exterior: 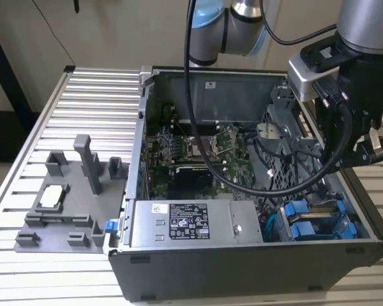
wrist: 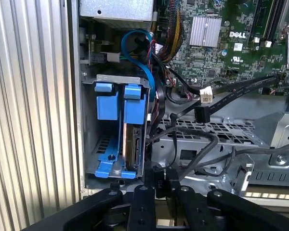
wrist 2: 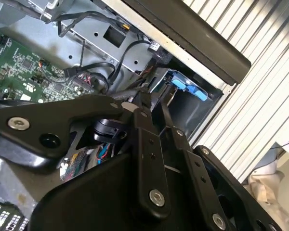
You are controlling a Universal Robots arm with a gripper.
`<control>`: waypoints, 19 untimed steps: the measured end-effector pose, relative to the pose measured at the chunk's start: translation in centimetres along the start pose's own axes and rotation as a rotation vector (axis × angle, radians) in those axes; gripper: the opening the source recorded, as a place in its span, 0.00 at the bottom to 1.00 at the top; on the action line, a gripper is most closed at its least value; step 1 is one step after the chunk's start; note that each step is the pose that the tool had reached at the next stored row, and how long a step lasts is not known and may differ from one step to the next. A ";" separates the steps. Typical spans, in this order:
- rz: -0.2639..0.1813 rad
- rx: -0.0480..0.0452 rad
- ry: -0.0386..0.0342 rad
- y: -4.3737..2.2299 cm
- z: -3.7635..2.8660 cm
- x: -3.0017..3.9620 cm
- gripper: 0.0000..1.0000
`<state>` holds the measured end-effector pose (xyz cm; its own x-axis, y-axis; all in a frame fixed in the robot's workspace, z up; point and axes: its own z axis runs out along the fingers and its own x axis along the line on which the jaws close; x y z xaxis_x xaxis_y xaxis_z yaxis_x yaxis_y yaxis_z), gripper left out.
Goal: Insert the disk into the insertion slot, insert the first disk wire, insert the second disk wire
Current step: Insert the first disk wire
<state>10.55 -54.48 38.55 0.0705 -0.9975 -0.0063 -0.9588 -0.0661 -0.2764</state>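
The disk (wrist: 130, 144) stands on edge in its blue carrier inside the insertion slot of the drive cage (wrist: 116, 79), next to another blue carrier (wrist: 107, 107). In the exterior view both blue carriers (exterior: 313, 220) show at the case's front corner on that view's right. My gripper (wrist: 158, 185) sits at the rear end of the disk, its fingers (wrist: 143, 204) close together on a black disk wire connector (wrist: 158, 176). The same fingers (wrist 2: 145, 125) reach toward the cage in the second wrist view. A loose black plug (wrist: 202, 114) and a white plug (wrist: 206, 95) hang beside the cage.
The open computer case (exterior: 242, 261) lies on a slatted metal table (exterior: 96, 95). Inside are the green motherboard (exterior: 204, 153), a power supply (exterior: 191, 223) and tangled black cables (wrist: 197, 144). A grey fixture (exterior: 70, 197) stands on the exterior view's left.
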 end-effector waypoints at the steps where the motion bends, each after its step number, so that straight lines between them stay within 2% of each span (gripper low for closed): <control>1: 0.000 0.0000 0.0000 0.00 0.00 0.00 0.20; 11: 0.000 -0.0021 0.0009 -0.02 0.01 0.00 0.19; 13: -0.001 -0.0185 0.0031 -0.23 0.10 0.01 0.19; 19: -0.001 -0.0964 0.0057 -1.56 0.54 0.14 0.19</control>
<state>12.20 -54.50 38.46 0.0704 -0.9975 -0.0004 -0.9807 -0.0692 -0.1826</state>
